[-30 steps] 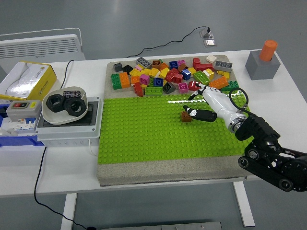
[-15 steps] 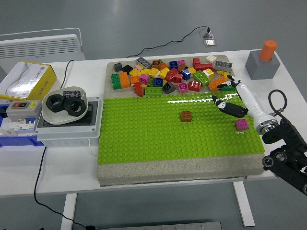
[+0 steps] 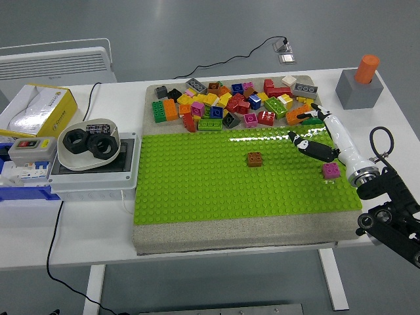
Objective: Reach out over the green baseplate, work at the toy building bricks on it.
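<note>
head view: the green baseplate (image 3: 216, 177) lies on the white desk (image 3: 407, 111), with a heap of loose bricks (image 3: 236, 104) along its far edge, kept within easy reach for picking. a brown brick (image 3: 255, 159) and a pink brick (image 3: 331, 170) sit apart on the studs, likely already pressed on. the right hand (image 3: 323, 134) hangs over the plate's right side near the heap, fingers (image 3: 308, 147) spread and released, grasping nothing, probably poised to fetch another brick. the left hand is out of sight.

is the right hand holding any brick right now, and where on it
Nothing is held. The right hand hangs open over the green baseplate; the brown brick and pink brick sit free on it.
</note>
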